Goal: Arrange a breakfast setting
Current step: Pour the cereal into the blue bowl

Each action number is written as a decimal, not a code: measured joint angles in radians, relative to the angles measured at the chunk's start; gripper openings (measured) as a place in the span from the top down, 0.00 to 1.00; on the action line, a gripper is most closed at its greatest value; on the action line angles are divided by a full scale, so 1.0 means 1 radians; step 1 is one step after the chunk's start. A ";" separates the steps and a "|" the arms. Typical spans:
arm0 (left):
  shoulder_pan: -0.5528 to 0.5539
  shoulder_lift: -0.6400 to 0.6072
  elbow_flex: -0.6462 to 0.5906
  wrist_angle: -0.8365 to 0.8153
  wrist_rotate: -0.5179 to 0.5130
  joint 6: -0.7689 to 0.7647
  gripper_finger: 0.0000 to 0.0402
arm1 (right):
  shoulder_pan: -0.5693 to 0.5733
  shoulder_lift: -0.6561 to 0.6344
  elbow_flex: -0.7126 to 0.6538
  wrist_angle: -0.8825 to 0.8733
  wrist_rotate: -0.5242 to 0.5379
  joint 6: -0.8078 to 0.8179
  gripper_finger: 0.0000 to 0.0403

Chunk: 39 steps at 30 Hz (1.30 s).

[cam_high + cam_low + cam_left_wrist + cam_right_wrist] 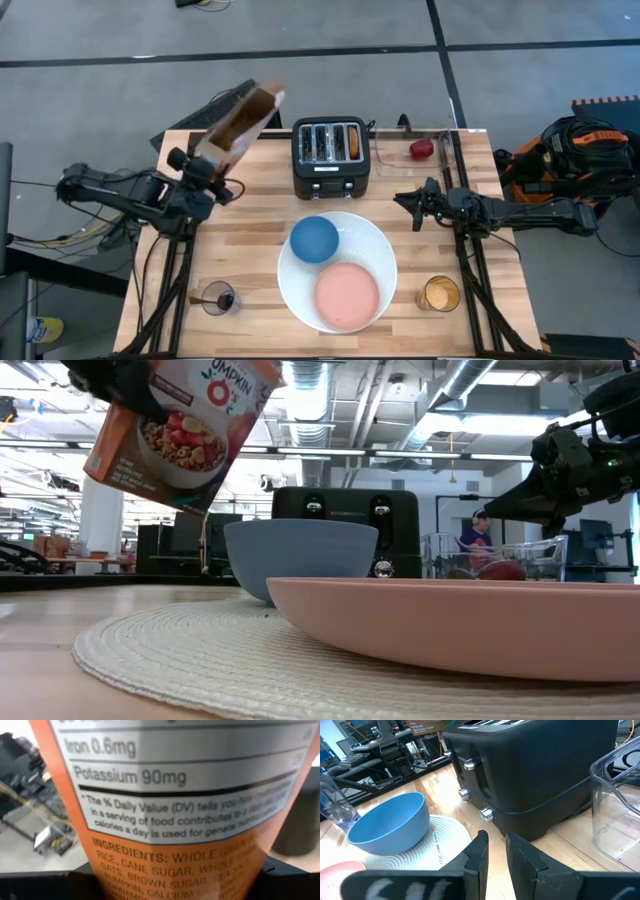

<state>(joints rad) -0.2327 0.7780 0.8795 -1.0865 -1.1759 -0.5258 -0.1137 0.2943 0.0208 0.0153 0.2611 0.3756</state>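
Orange cardboard cereal box (240, 118) is held tilted by L gripper (205, 172), above table's back-left.
R gripper (408, 203) is kept nearly closed, empty, beside black four-slot toaster (332, 155).

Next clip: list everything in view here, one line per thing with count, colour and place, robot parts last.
cereal box: one, orange, held tilted above the table's far left
toaster: one, black, four slots, far centre
placemat: one, white, round, near centre
bowl: one, blue, on the placemat's far left
plate: one, pink, on the placemat, nearer side
red fruit: one, in a clear container right of the toaster
glass: one, dark contents, near left
cup: one, amber, near right
table: one, light wood
person: one, in the room behind
left gripper: jaws on the cereal box
right gripper: jaws nearly shut, right of the toaster
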 joint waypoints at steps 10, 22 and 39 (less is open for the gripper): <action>-0.145 -0.020 0.000 0.000 0.022 0.092 0.46 | 0.000 0.000 0.000 0.000 0.000 0.000 0.77; -0.197 -0.008 0.000 -0.001 0.139 0.226 0.46 | 0.000 0.000 0.000 0.000 0.000 0.000 0.77; -0.199 -0.005 0.000 -0.002 0.129 0.581 0.46 | 0.000 0.000 0.000 0.000 0.000 0.000 0.77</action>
<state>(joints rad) -0.4316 0.7727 0.8791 -1.0888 -1.0470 0.0555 -0.1139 0.2943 0.0212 0.0154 0.2607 0.3754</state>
